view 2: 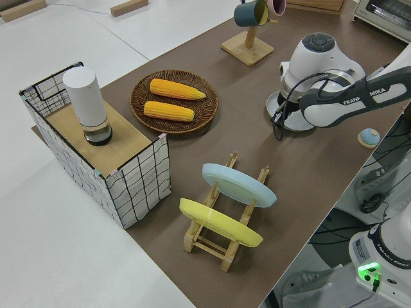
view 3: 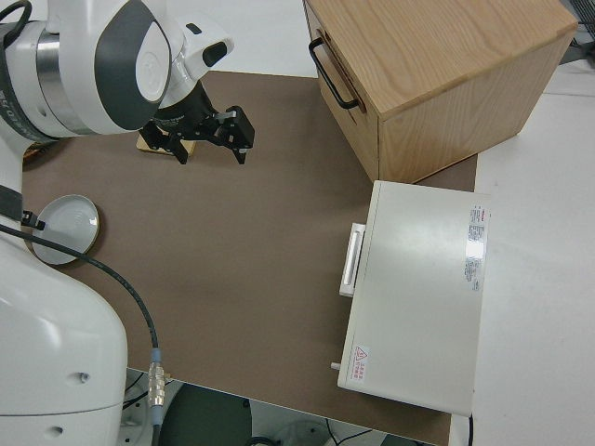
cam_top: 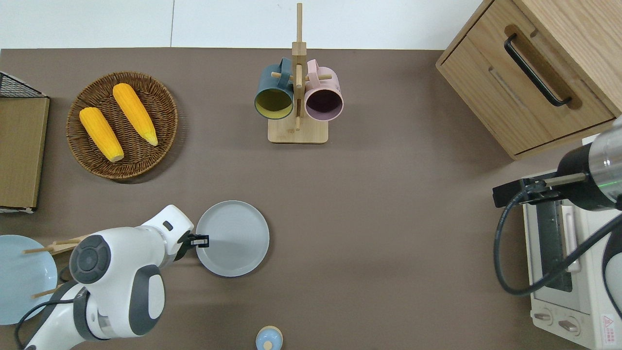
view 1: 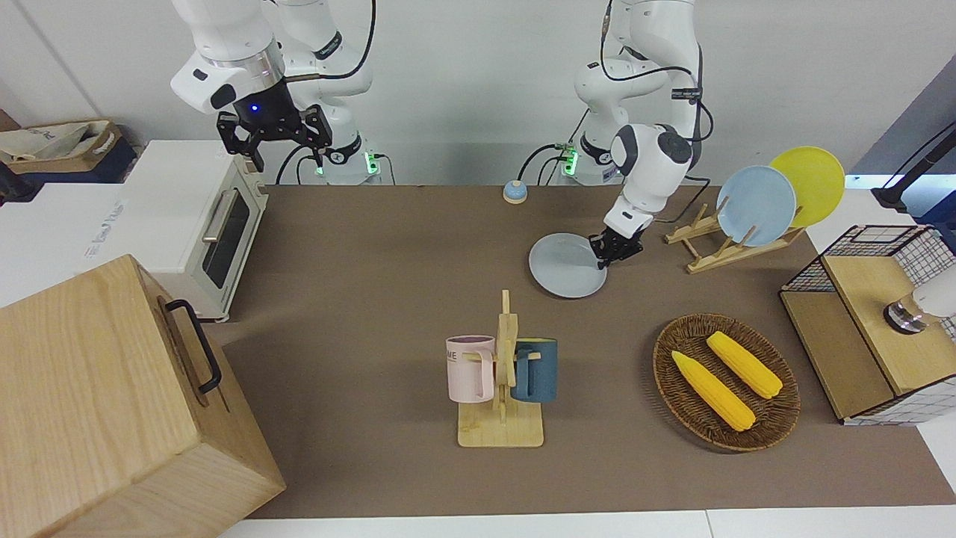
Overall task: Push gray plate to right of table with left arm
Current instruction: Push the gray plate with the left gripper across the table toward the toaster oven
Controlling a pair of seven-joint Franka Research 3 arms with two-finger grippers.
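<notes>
The gray plate (view 1: 567, 265) (cam_top: 232, 238) lies flat on the brown table (view 1: 373, 246) (cam_top: 388, 218), nearer to the robots than the mug rack. My left gripper (view 1: 609, 254) (cam_top: 200, 239) is tilted down at the plate's edge on the left arm's side. Its fingers are together and touch the rim. The plate also shows in the right side view (view 3: 67, 218). My right gripper (view 1: 274, 138) (view 3: 209, 139) is open and empty, and that arm is parked.
A mug rack (view 1: 502, 373) (cam_top: 297, 97) stands mid-table. A wicker basket (view 1: 660, 359) (cam_top: 172, 116) holds two corn cobs. A rack with a light blue and a yellow plate (view 1: 754, 205), a toaster oven (view 1: 202, 224), a wooden cabinet (view 1: 104, 403) and a small blue bell (view 1: 514, 192) line the edges.
</notes>
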